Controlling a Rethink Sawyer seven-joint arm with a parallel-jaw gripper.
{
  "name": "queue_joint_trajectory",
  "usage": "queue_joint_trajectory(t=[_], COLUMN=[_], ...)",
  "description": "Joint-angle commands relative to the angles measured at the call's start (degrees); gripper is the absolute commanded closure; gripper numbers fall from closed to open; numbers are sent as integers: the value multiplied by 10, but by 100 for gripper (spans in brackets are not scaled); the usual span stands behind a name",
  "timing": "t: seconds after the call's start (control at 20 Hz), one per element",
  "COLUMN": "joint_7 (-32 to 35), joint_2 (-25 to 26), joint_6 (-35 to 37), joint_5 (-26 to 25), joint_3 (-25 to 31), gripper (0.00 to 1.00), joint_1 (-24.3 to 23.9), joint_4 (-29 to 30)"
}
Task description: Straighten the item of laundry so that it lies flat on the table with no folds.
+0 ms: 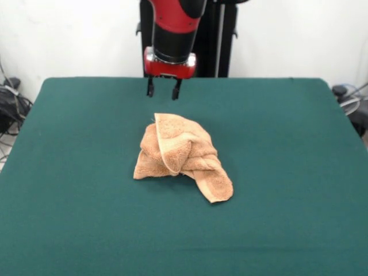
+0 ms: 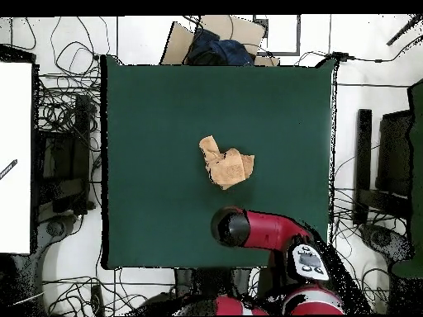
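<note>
Jaws were parted and empty; gripper (image 1: 163, 91) hung above the table (image 1: 287, 172), clear of the towel (image 1: 181, 155), which sat crumpled and folded over itself near the table's middle.

You won't find any readable text, label, brand or number here. Nothing carries legible writing in either view.

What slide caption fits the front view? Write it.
Crumpled orange towel on the green table, open end effector hanging behind it.
</note>
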Motion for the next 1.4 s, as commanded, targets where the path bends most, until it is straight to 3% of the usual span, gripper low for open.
queue_joint_trajectory(t=[0.05, 0.6, 1.4], joint_7=[42, 71, 118], joint_2=[-7, 5, -11], joint_6=[-94, -181, -221], joint_5=[-42, -64, -28], joint_3=[66, 58, 9], gripper=[0, 0, 0], joint_1=[-19, -19, 41], joint_4=[-4, 6, 49])
